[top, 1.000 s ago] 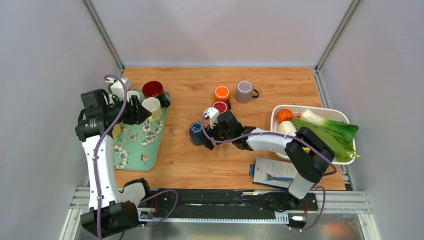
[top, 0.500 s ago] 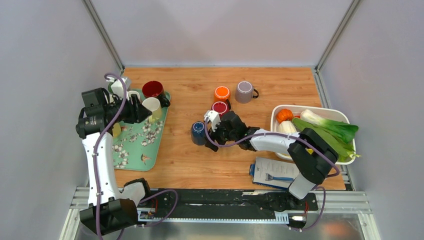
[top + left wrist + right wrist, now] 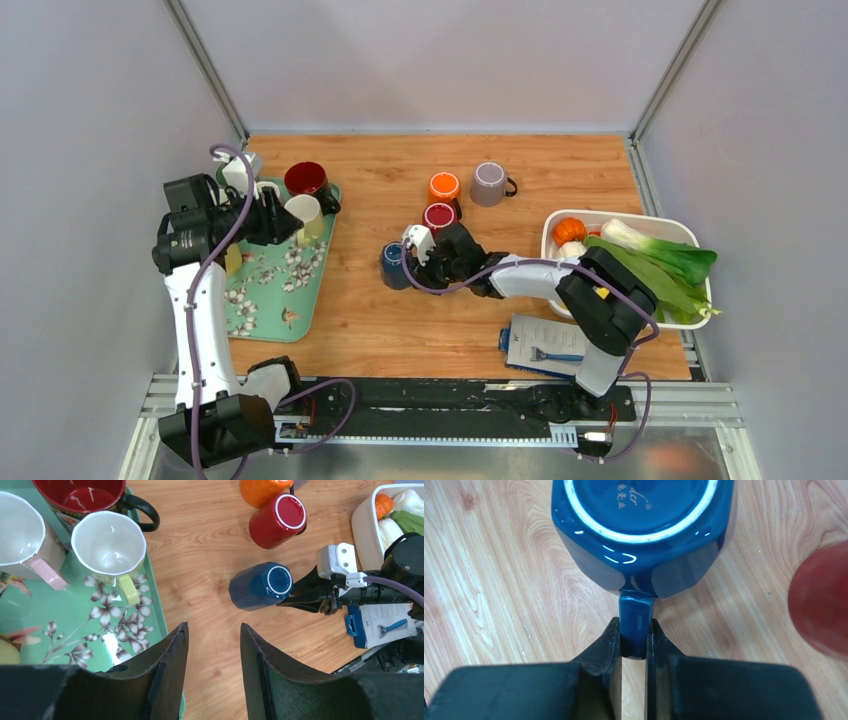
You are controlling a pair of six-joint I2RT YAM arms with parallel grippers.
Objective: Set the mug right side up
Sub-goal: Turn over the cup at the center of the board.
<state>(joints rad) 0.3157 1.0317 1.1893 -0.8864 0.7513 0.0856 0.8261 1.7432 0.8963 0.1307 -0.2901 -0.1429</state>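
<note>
Right arm [image 3: 592, 300] reaching left. Right gripper [image 3: 634, 632] pinches the inverted mug's [image 3: 393, 266] handle, frame centre. Left gripper [image 3: 214, 635] open, empty, left side.

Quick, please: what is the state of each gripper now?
Left gripper: open, holding nothing.
Right gripper: closed on the blue mug handle.

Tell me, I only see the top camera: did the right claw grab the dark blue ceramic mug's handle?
Observer: Yes. In the right wrist view the right gripper pinches the dark blue ceramic mug's handle, one finger on each side.
Operator: Is the mug upside down?
Observer: Yes. Its white-ringed base, with tiny writing on it, faces up.
Operator: Is the left claw holding anything?
Observer: No. In the left wrist view the left gripper is open and empty.
</note>
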